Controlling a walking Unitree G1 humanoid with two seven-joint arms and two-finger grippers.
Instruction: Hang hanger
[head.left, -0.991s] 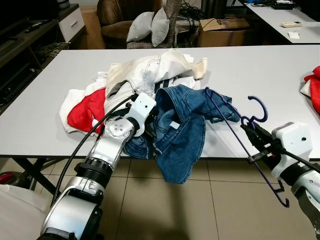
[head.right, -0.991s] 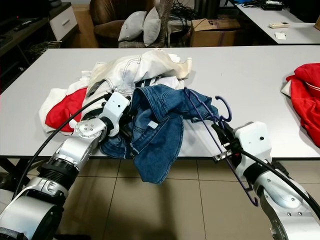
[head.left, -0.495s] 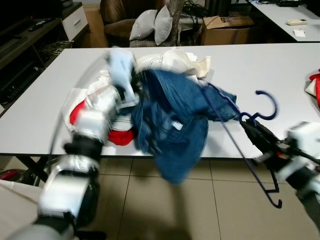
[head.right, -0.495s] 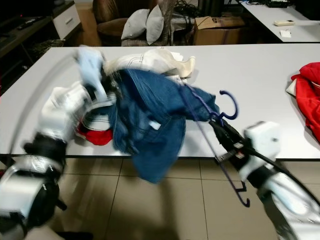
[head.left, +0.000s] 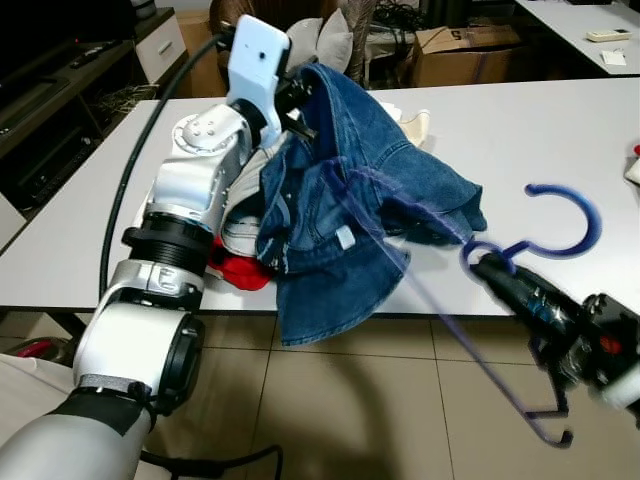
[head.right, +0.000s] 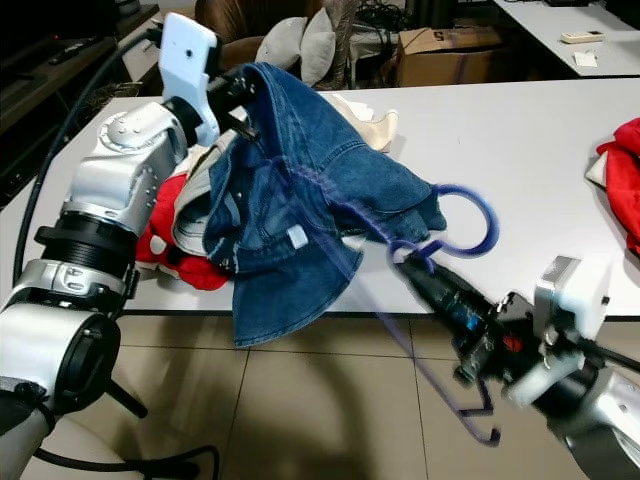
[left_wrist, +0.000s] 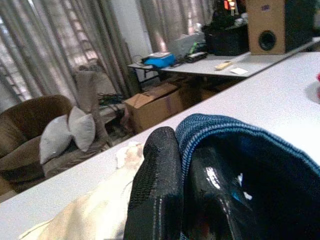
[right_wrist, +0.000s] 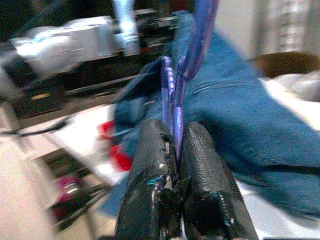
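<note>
White and long, the desk (head.left: 560, 130) carries a heap of clothes (head.right: 190, 225) at its near left edge. Above that heap the left pincer (left_wrist: 186, 165) is raised, its fingers closed tight on the rim of a blue denim garment (head.left: 350, 220), which drapes down past the desk's front edge. The right pincer (head.right: 405, 262) is clamped on the neck of a purple hanger (head.right: 455, 235), held just off the front edge; its hook curls over the desk, one blurred arm running into the denim. Bare desk stretches to the right.

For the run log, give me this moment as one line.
left gripper: shut on denim garment, lifted above table | right gripper: shut on purple hanger | hanger not yet hung
</note>
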